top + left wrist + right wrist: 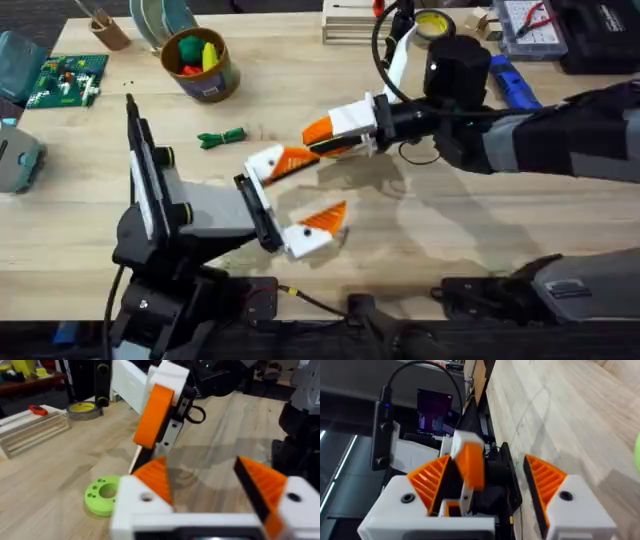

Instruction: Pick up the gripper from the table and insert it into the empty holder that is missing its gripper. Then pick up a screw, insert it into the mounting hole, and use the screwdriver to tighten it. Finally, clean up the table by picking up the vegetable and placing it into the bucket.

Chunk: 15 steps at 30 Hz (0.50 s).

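Jaws on both arms stand spread: the left gripper (298, 195) grasps nothing, and the right gripper (487, 480) holds nothing either, the orange wedge (469, 462) seen between its pads being a finger of the left gripper beyond. Best to close slowly and square. That wedge is not the loose piece; the bare holder is hidden.
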### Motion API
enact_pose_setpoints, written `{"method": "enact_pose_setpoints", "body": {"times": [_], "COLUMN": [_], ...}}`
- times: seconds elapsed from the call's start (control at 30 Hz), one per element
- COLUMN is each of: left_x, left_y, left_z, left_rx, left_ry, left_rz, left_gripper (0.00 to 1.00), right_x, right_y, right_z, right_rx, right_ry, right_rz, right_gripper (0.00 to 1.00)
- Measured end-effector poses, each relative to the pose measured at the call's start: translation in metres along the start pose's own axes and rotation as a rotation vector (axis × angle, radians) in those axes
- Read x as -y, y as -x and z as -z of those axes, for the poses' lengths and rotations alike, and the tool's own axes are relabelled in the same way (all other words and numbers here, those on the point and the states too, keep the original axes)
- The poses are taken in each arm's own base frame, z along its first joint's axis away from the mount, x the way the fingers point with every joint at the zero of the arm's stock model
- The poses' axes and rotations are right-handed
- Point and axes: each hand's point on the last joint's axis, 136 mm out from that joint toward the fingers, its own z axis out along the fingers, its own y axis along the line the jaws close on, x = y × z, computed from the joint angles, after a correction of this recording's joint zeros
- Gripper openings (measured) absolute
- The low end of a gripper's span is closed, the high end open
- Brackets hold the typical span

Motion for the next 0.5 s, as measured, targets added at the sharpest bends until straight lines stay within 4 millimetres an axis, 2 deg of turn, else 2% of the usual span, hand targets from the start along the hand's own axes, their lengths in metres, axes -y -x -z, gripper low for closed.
{"method": "enact_pose_setpoints", "body": {"times": [0.03,0.17,0.23,0.5], "left_x": [0.0003,0.0004,0.0004,0.0004], "left_y": [0.0,0.0003,0.0003,0.0003], "left_z": [0.0,0.0,0.0,0.0], "left_rx": [0.0,0.001,0.001,0.001], "left_ry": [-0.002,-0.002,-0.002,-0.002], "left_rz": [0.002,-0.002,-0.005,-0.005], "left_gripper": [0.675,0.056,0.006,0.004], "right_x": [0.0,0.0,0.0001,0.0059], "right_y": [0.0,0.0,0.0002,0.008], "right_z": [0.0,0.0,0.0,0.0003], "right_rx": [0.0,0.0,0.001,0.047], "right_ry": [0.0,0.0,-0.001,-0.034], "right_rz": [0.0,0.0,0.0,0.0], "right_gripper": [0.896,0.896,0.896,0.896]}}
